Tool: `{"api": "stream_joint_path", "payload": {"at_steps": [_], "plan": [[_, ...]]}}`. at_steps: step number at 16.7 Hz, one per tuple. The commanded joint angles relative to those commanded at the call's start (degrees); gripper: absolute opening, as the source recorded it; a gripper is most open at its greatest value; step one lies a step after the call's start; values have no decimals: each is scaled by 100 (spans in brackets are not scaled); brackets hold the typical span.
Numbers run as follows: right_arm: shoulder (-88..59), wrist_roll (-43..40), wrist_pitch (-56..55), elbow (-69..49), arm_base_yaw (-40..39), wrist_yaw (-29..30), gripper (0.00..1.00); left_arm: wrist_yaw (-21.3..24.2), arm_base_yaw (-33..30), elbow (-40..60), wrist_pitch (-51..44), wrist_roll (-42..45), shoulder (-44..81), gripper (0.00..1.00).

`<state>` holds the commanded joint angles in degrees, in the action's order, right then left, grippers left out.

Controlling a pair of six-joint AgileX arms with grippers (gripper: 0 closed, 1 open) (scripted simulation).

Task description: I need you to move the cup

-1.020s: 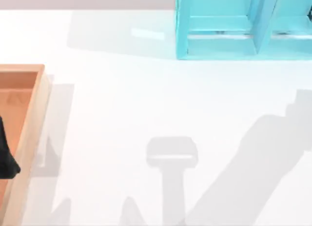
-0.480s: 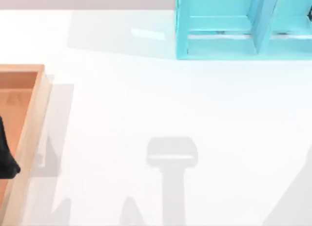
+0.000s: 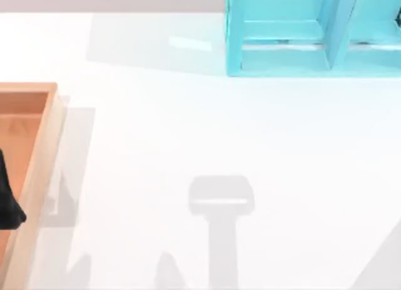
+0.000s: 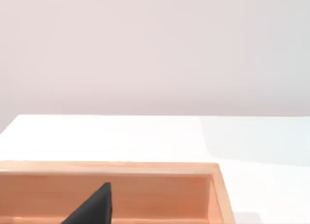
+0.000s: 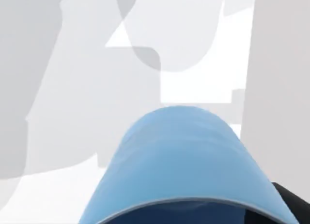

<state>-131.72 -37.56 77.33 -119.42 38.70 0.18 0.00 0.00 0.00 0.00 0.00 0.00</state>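
Note:
The light-blue cup [image 5: 181, 156] looms close in the right wrist view, its rim nearest the camera and its body pointing out over the white table. My right gripper [image 5: 193, 218] is around it, and one dark finger [image 5: 292, 201] shows beside the rim, so it looks shut on the cup. My left gripper [image 3: 7, 203] is parked at the left edge of the top view, over the wooden tray [image 3: 39, 152]. One black fingertip [image 4: 94, 208] of it shows against the tray's inner wall.
A cyan shelf unit [image 3: 285, 58] with upright dividers stands at the back right. The wooden tray runs along the left side with a raised rim [image 4: 121, 167]. Grey arm shadows lie on the white table [image 3: 188, 127] near its front edge.
The right arm's large shadow has slid off toward the front right corner of the top view. The left gripper and tray have not moved.

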Motion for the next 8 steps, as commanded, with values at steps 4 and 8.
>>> {"api": "stream_joint_path", "payload": {"at_steps": [4,8], "plan": [[0,31,-709,704,-54,-4,0,0,0,0,0,0,0,100],[-35,76,-1332,1330,-71,-1,0,0,0,0,0,0,0,100]]}}
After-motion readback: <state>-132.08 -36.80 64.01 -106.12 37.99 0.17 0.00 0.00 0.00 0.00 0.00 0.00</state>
